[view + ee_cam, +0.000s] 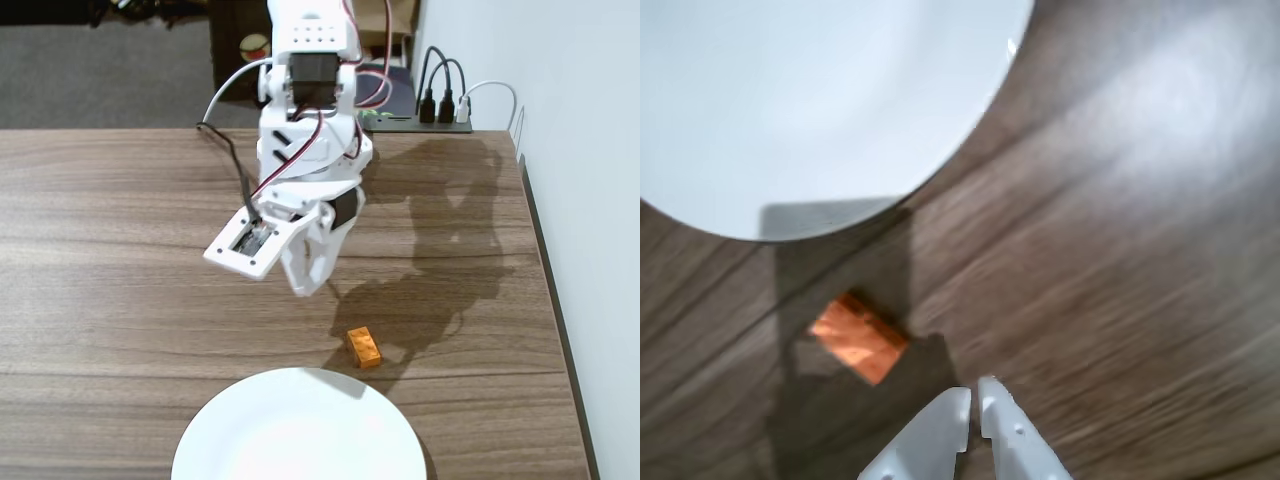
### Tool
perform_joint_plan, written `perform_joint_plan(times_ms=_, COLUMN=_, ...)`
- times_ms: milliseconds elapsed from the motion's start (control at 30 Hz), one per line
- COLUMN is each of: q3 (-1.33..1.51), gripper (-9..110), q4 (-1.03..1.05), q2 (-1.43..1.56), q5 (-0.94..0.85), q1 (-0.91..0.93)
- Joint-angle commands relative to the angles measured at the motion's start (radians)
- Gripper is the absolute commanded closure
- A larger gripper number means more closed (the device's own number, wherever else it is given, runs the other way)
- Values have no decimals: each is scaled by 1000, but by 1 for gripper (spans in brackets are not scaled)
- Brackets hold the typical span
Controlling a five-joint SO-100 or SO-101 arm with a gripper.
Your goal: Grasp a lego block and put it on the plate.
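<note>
The lego block (364, 347) is a small orange brick lying on the wooden table, just beyond the plate's rim. In the wrist view the lego block (859, 337) sits left of and ahead of my fingertips. The plate (300, 430) is a large white dish at the front edge; in the wrist view the plate (790, 100) fills the upper left. My white gripper (305, 285) hangs above the table, behind and left of the block. In the wrist view the gripper (974, 392) is shut with nothing between its fingers, only a thin slit showing.
A black power strip (425, 118) with plugged-in cables lies at the table's back edge by the white wall. The table's right edge (555, 330) runs close to that wall. The arm's shadow (440, 290) falls on the wood to the right.
</note>
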Motion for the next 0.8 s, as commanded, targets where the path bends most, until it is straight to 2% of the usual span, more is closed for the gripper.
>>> perform_joint_plan(times_ms=0, q3=-109, gripper=101, q4=35, q2=-43, q5=-115, q1=-9)
perform_joint_plan(times_ms=333, q3=-417, gripper=100, q4=213, q2=-253, q5=-408, q1=-43)
perform_joint_plan(times_ms=567, q3=-499, gripper=100, q4=311, q2=-348, q5=-595, q1=-74)
perform_joint_plan(times_ms=667, q3=-502, gripper=97, q4=353, q2=-368, q5=-658, q1=-75)
perform_joint_plan(times_ms=767, q3=-502, gripper=89, q4=373, q2=-382, q5=-693, q1=-77)
